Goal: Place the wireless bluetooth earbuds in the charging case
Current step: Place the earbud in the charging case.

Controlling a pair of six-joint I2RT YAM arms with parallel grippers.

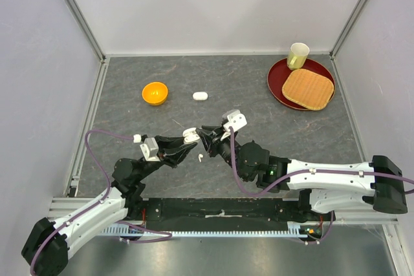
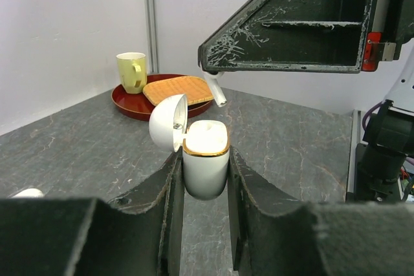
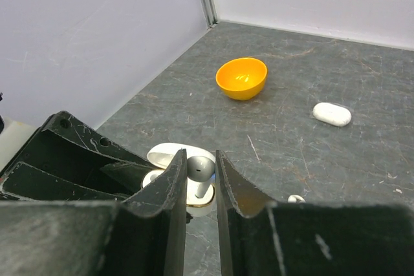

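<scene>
left jaws, foreground of the left wrist view: closed onto both sides of the charging case (image 2: 206, 166), holding it upright above the surface (image 1: 259, 82). the case is white with a gold band at the rim, and its lid is hinged open to one side.

right jaws, foreground of the right wrist view: nearly shut, pinching one earbud (image 3: 200, 171) between the two fingers. seen from the left wrist, this earbud (image 2: 217, 88) hangs from the fingertips with its stem slanted, just above and behind the open case. it is apart from the case and not seated.

second earbud (image 1: 200, 157): white, lying loose on the grey surface just near the two sets of jaws. it also shows at the lower edge of the right wrist view (image 3: 295, 198).

second case (image 1: 200, 95): white, closed, lying flat toward the middle of the surface.

orange bowl (image 1: 155, 93): stands left of the second case, apart from it.

red plate (image 1: 275, 82): far right corner. it carries a woven mat (image 1: 308, 88) and a yellow-green mug (image 1: 297, 55) at its far edge.

small white object (image 2: 29, 192): low left in the left wrist view and partly hidden, so cannot tell what it is.
</scene>
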